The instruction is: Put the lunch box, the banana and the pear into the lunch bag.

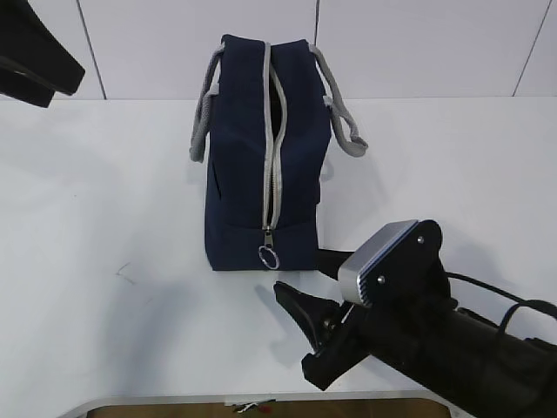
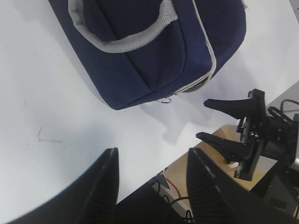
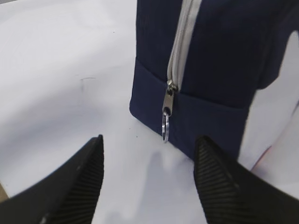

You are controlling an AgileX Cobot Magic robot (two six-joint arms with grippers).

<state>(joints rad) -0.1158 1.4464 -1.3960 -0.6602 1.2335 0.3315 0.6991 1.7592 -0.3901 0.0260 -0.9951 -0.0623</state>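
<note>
Fingers of the right gripper [image 3: 148, 179] spread wide, holding nothing — just ahead of them stands the lunch bag [image 1: 265, 165], its ring pull [image 3: 165, 127] hanging off the zipper [image 1: 271, 139], whose contents stay hidden — while the left gripper [image 2: 150, 179], also wide apart, hovers empty.

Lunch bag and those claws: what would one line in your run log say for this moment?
lunch bag: upright, zip partly open | right gripper: open, facing ring pull | left gripper: open, apart | food: unseen
</note>
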